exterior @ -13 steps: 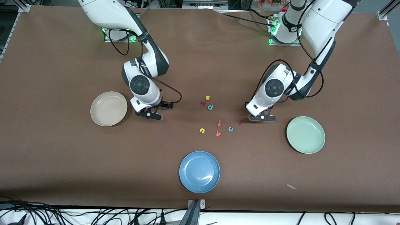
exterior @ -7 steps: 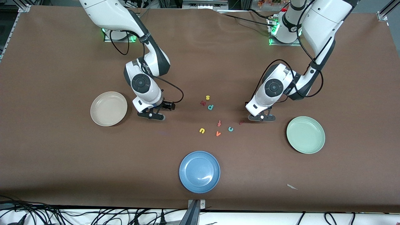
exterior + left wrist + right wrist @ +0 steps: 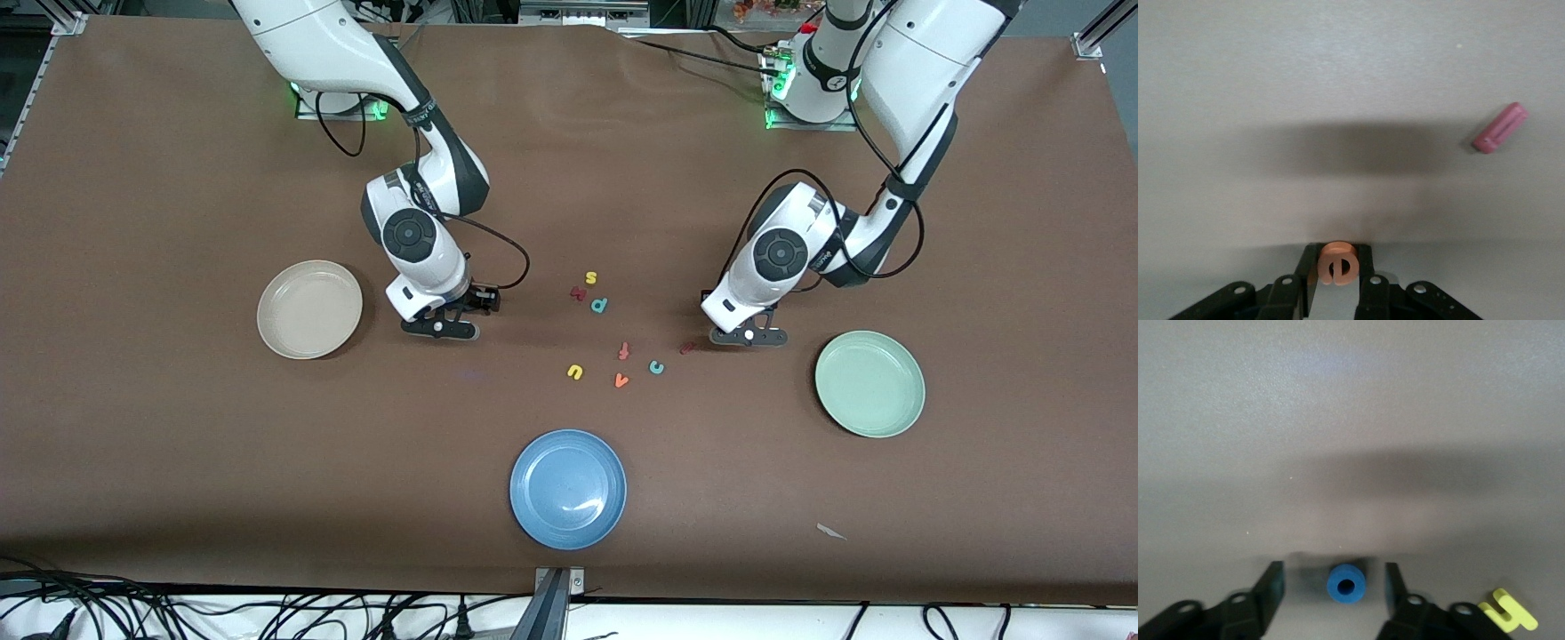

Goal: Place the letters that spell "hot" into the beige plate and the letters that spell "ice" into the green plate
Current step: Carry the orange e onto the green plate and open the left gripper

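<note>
My left gripper [image 3: 1338,257] is shut on the orange e [image 3: 1337,263], low at the table [image 3: 749,337] beside the green plate [image 3: 869,383]. The dark red i [image 3: 1500,128] lies on the table a short way off [image 3: 687,348], and the teal c [image 3: 656,366] lies nearer the front camera. My right gripper [image 3: 1333,573] stands open around the blue o [image 3: 1347,583], with a gap on each side, down at the table [image 3: 440,328] beside the beige plate [image 3: 309,308]. The yellow h [image 3: 1508,612] lies next to one finger. Both plates are empty.
A blue plate [image 3: 568,488] sits near the front edge. Loose letters lie mid-table: yellow s [image 3: 590,277], a dark red letter [image 3: 578,292], teal p [image 3: 599,305], reddish-orange cross letter [image 3: 624,351], yellow u [image 3: 574,372], orange v [image 3: 621,380]. A paper scrap [image 3: 831,532] lies near the front edge.
My right gripper has shifted a little toward the loose letters and away from the beige plate. The left arm has barely moved.
</note>
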